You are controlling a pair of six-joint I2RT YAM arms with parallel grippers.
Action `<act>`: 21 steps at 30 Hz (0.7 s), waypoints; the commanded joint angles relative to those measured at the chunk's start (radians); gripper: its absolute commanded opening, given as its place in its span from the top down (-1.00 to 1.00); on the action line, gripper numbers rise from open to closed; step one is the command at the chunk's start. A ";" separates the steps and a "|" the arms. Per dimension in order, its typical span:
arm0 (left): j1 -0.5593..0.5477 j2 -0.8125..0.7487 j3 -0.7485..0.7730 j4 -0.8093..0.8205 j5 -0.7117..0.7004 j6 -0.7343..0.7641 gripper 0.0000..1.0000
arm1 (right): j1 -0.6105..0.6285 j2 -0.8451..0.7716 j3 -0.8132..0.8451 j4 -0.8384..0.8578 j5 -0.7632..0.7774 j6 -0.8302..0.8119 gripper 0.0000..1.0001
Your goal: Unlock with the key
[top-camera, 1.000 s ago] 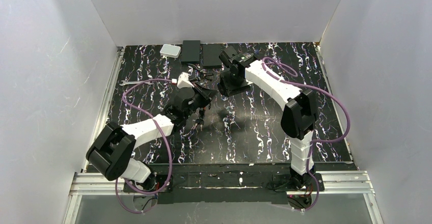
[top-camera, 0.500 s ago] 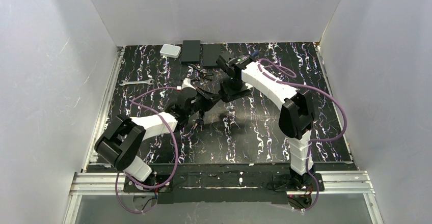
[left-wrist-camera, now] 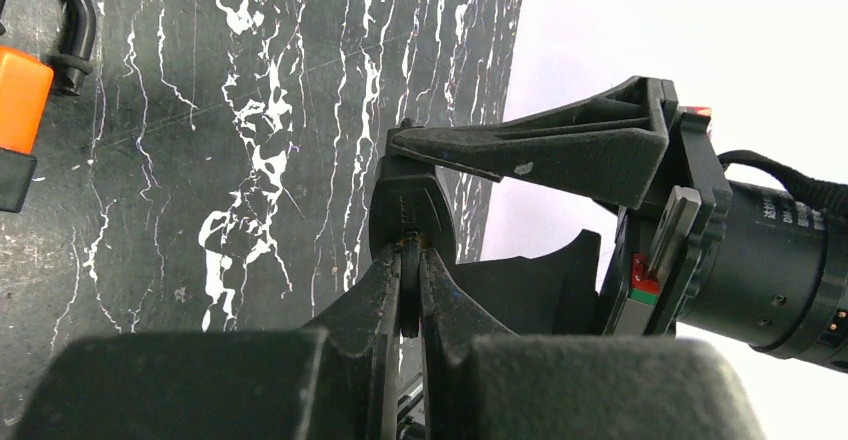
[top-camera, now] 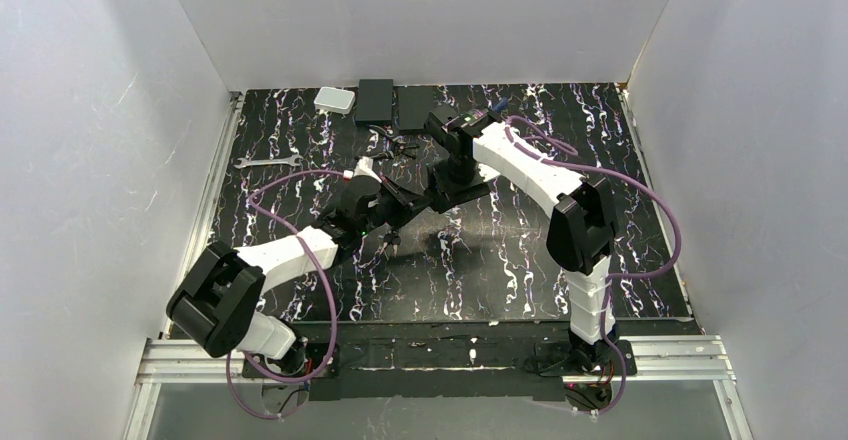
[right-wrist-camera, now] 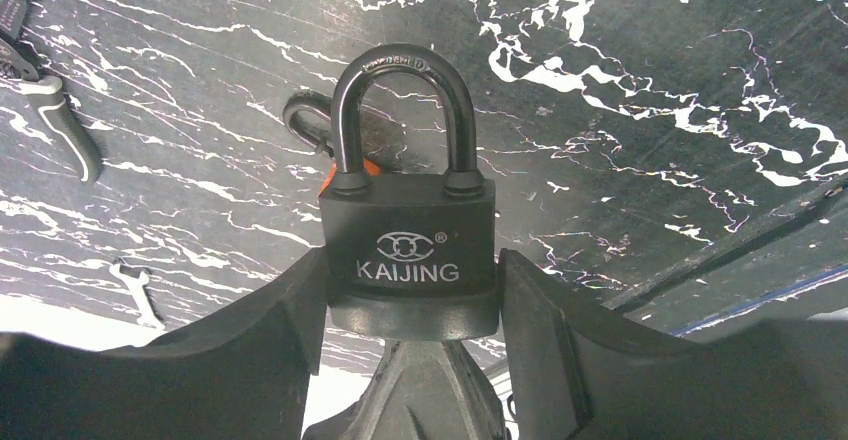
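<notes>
The black padlock (right-wrist-camera: 408, 240), marked KAIJING, has its shackle closed and is clamped between the fingers of my right gripper (right-wrist-camera: 412, 290), lifted over the mat. My left gripper (left-wrist-camera: 409, 255) is shut on the key (left-wrist-camera: 409, 305). Only a thin dark edge of the key's head shows between the pads. The gripper's tips press against the padlock's underside (left-wrist-camera: 410, 205), and the blade is hidden there. In the top view the left gripper (top-camera: 416, 201) and right gripper (top-camera: 447, 190) meet at mid-table. The orange padlock lies on the mat below the left gripper (top-camera: 393, 241).
An orange padlock (left-wrist-camera: 20, 110) lies on the mat, also behind the black one (right-wrist-camera: 328, 175). A white box (top-camera: 334, 99) and black boxes (top-camera: 376, 100) stand at the back. A wrench (top-camera: 265, 161) lies left, and small hand tools (top-camera: 395, 143) lie near it.
My right gripper has brought the padlock down and toward the left arm. My left gripper has moved slightly toward the front with the key until its tips meet the padlock's underside.
</notes>
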 commanded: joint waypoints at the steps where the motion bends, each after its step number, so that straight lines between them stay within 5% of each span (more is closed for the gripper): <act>1: -0.021 0.027 -0.012 -0.121 -0.020 0.108 1.00 | 0.102 -0.061 0.060 0.063 -0.320 -0.026 0.97; 11: -0.003 0.059 -0.015 -0.147 0.048 -0.067 1.00 | 0.116 -0.066 0.069 0.076 -0.294 -0.018 0.97; 21: -0.002 0.008 -0.016 -0.185 0.010 0.004 1.00 | 0.120 -0.086 0.044 0.099 -0.286 -0.017 0.97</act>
